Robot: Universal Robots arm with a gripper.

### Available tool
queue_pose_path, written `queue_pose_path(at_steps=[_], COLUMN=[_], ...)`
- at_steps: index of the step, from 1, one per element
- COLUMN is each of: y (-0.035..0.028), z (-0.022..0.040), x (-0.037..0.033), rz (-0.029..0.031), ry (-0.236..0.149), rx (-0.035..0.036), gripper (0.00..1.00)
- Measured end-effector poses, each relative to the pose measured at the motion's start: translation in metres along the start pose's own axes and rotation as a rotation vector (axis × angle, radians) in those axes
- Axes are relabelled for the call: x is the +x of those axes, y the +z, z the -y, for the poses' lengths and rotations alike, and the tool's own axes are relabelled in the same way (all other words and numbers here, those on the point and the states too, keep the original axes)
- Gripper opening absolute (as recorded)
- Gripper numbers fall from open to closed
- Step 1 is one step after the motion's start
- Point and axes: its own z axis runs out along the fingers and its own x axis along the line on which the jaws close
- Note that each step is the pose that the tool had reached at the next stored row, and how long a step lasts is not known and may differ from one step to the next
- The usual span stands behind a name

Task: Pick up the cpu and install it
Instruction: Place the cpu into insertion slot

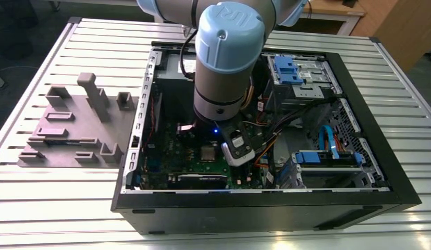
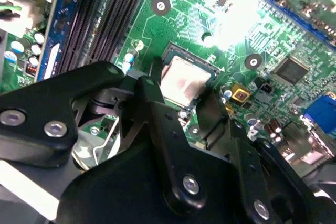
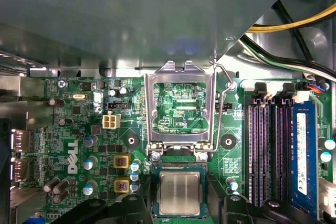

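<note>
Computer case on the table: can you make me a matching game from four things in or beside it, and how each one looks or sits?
1. cpu
2. metal frame
3. tray
4. memory stick

A. on the table, outside the case
B. swung open
C. blue
D. lying flat in the socket

Pairs: 1-D, 2-B, 3-A, 4-C

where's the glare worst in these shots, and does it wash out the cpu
Second wrist view: a white hot spot blows out the motherboard near the cpu, whose metal top carries only a soft pinkish sheen. First wrist view: even light, no glare on the cpu. Exterior view: mild reflections on the table slats in front of the computer case.
</note>
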Motion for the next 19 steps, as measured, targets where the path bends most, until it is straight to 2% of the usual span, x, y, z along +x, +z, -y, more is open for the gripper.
queue_pose_path(at_steps=[8, 9, 10, 11, 12, 13, 19], y=[-0.0088, -0.0103, -0.0118, -0.0133, -0.0147, -0.0158, -0.0165], z=[-0.0004, -0.0005, -0.0005, -0.0006, -0.0006, -0.0007, -0.0007], x=[0.0003, 0.0003, 0.0003, 0.0004, 0.0004, 0.0004, 0.0004], rz=[-0.0007, -0.0008, -0.0010, -0.0012, -0.0014, -0.0016, -0.0016], ry=[0.000, 0.000, 0.000, 0.000, 0.000, 0.000, 0.000], rx=[0.0000, -0.0001, -0.0001, 0.0000, 0.0000, 0.0001, 0.0000], gripper=[0.52, 0.45, 0.45, 0.39, 0.39, 0.34, 0.10])
